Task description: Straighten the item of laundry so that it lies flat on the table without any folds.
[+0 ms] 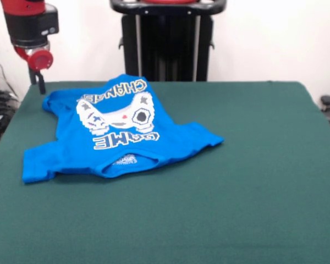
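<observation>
Blue T-shirt [118,137] on table [253,181] | hem rumpled | gripper [40,85] beside hem

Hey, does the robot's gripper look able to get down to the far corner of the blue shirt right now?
Probably yes. The gripper hangs just above the shirt at its far hem corner, and nothing on the table stands between them. It is open.

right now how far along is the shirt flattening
Mostly done: the blue T-shirt lies spread print-up on the green table, both sleeves out. In hand: the tool hangs at its far corner; it isn't gripping. Left: that far hem edge looks bunched, and slight ripples show near the collar.
</observation>
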